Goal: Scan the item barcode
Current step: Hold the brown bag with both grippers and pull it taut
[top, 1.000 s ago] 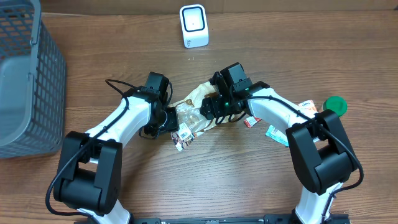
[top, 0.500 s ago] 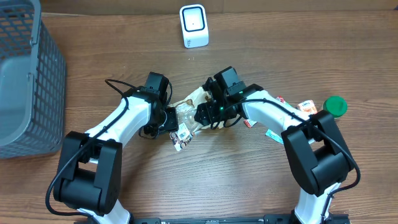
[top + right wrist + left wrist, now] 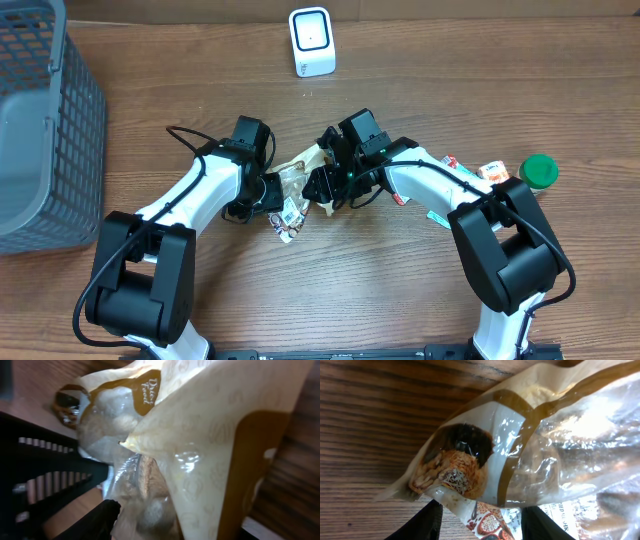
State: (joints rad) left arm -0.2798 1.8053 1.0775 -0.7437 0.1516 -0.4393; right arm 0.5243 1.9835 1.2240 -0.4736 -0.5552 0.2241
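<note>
The item is a tan and clear snack bag (image 3: 300,172) lying on the wood table between my two arms. My left gripper (image 3: 274,194) is part open at the bag's lower left end. In the left wrist view the printed edge of the bag (image 3: 530,435) lies between the dark fingers (image 3: 425,522). My right gripper (image 3: 322,184) straddles the bag's right side. In the right wrist view the bag (image 3: 200,435) fills the gap, one finger (image 3: 95,520) rests against the clear film, and the jaws stand about half open. The white barcode scanner (image 3: 311,41) stands at the back centre.
A grey mesh basket (image 3: 60,130) fills the far left. A green lid (image 3: 538,170) and small snack packets (image 3: 490,172) lie at the right, beside the right arm. A red-edged packet (image 3: 401,197) sits under the right forearm.
My right gripper has moved left along the bag toward the left gripper. The bag has bunched and shifted slightly left. The left arm has hardly moved.
</note>
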